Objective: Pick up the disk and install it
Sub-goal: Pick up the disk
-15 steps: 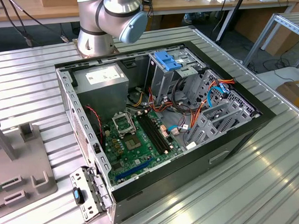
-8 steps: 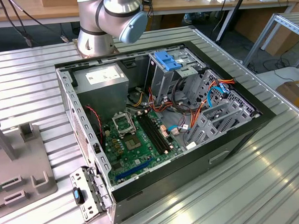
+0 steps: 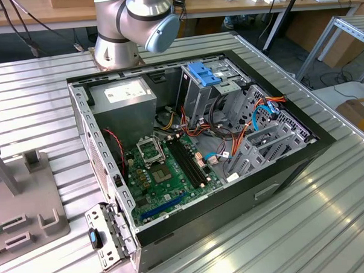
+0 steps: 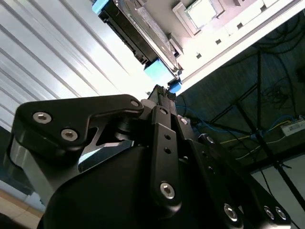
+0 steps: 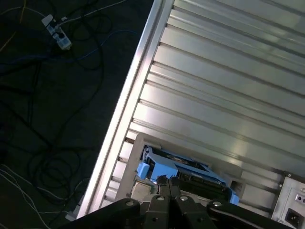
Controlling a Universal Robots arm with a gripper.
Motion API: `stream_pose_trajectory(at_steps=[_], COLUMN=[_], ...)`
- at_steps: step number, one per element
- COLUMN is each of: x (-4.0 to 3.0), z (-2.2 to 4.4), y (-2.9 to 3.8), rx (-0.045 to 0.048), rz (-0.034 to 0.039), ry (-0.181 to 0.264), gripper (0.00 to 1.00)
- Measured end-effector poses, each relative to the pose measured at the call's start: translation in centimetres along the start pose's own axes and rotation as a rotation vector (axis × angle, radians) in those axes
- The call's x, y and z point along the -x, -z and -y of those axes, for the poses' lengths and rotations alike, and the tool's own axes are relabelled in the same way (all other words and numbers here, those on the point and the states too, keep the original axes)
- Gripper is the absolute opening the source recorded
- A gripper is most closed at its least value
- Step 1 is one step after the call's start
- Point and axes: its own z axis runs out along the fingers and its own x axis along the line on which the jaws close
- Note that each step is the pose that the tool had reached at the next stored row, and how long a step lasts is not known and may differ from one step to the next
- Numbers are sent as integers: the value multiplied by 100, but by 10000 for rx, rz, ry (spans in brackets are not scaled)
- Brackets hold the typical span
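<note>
Claw (image 5: 167, 182): seen pressed together in both wrist views, tip against tip.
Disk (image 5: 188, 172): found just ahead of the claw's tips; grey metal edged by a blue frame, stood on edge in a pale holder (image 5: 138, 142).
Table (image 5: 228, 81): ribbed metal, spread beyond the claw and beneath the disk.
Computer case (image 3: 194, 148): shown open in the exterior view, set beside the arm (image 3: 134, 20).

Bright light, glare on ribbed table (image 5: 224, 95); floor (image 5: 57, 119) dim, shadowed
</note>
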Motion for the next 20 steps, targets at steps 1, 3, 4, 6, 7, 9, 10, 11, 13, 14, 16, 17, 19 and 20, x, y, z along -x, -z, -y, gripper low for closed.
stream_pose_trajectory(at_steps=[1, 3, 4, 6, 7, 9, 10, 11, 13, 14, 16, 17, 19, 20], x=[-2, -5, -6, -9, -11, -14, -15, -16, -18, -19, -20, -20, -21, -21], z=[0, -2, -2, -3, -4, -5, -5, -6, -6, -7, -7, -7, -7, -7], y=[0, 0, 0, 0, 0, 0, 0, 0, 0, -1, -2, -1, -1, -1], rx=[-2, -10, -19, -36, -56, -81, -91, -104, -121, -133, -148, -158, -175, -183], rz=[-8, -25, -35, -50, -63, -80, -88, -100, -118, -128, -142, -152, -168, -177], ry=[170, 517, 663, 849, 962, 1109, 1202, 1381, 1641, 1814, 2014, 2153, 2393, 2508], gripper=[11, 11, 11, 11, 11, 11, 11, 11, 11, 11, 11, 11, 11, 11])
